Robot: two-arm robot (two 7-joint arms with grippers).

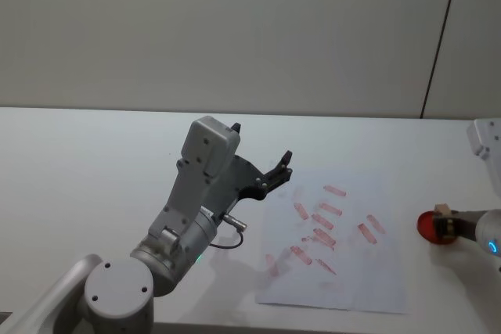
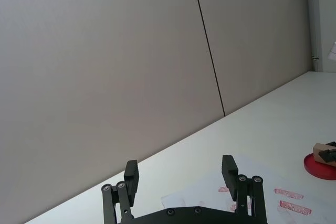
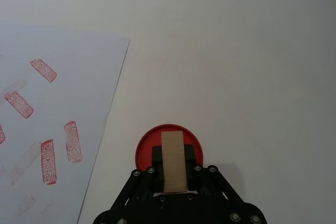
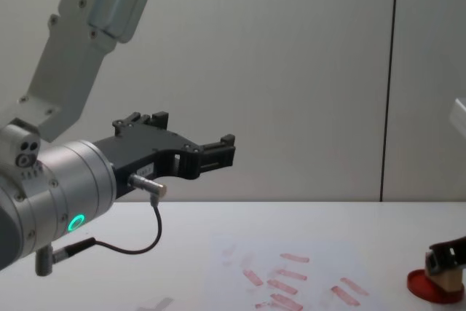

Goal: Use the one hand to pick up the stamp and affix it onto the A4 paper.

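A4 paper (image 1: pixel 368 281) lay white, dotted with red prints | my left gripper (image 1: pixel 278 171) hung raised beside it, jaws apart | round red ink pad (image 3: pixel 144 149) sat just off the sheet's right edge | my right gripper (image 3: pixel 173 157) clamped the stamp (image 3: pixel 172 162) on the pad: I judged it light and stiff, best held by its long sides; a pale tan wooden block.
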